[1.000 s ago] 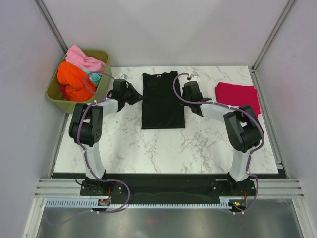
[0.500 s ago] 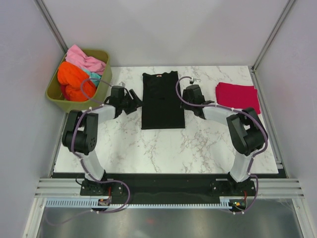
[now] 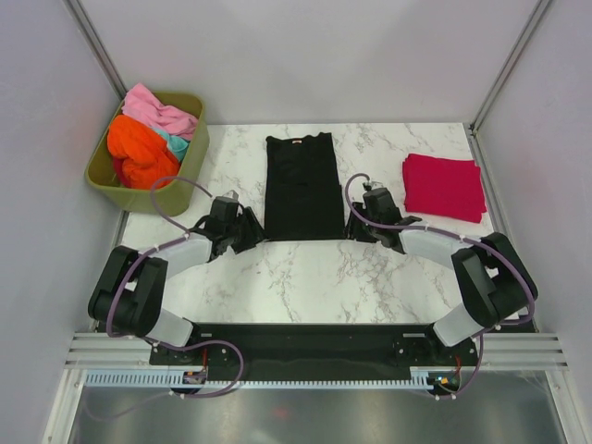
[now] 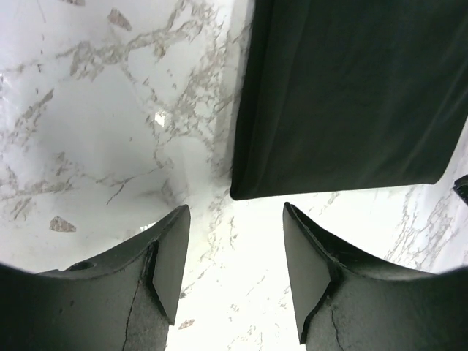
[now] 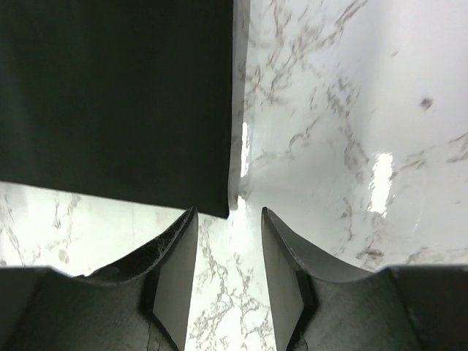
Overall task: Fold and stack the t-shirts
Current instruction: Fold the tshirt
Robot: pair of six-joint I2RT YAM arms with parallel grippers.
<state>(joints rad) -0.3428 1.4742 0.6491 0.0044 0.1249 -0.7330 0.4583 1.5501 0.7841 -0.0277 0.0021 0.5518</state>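
A black t-shirt [image 3: 302, 187], folded into a long strip with its neck label at the far end, lies flat mid-table. My left gripper [image 3: 253, 231] is open and empty just off its near left corner, which shows in the left wrist view [image 4: 344, 95]. My right gripper [image 3: 352, 228] is open and empty just off its near right corner, seen in the right wrist view [image 5: 117, 95]. A folded crimson t-shirt [image 3: 444, 186] lies at the right. Orange [image 3: 136, 151], pink [image 3: 159, 112] and teal [image 3: 178, 145] shirts sit in the tub.
The olive-green tub [image 3: 112, 191] stands at the far left corner, partly off the marble table [image 3: 305, 277]. Grey walls enclose the back and both sides. A black rail runs along the near edge.
Both arms have drawn back toward the near edge, moving the grippers from the shirt's far sides down along it to its near corners. The black shirt has not moved.
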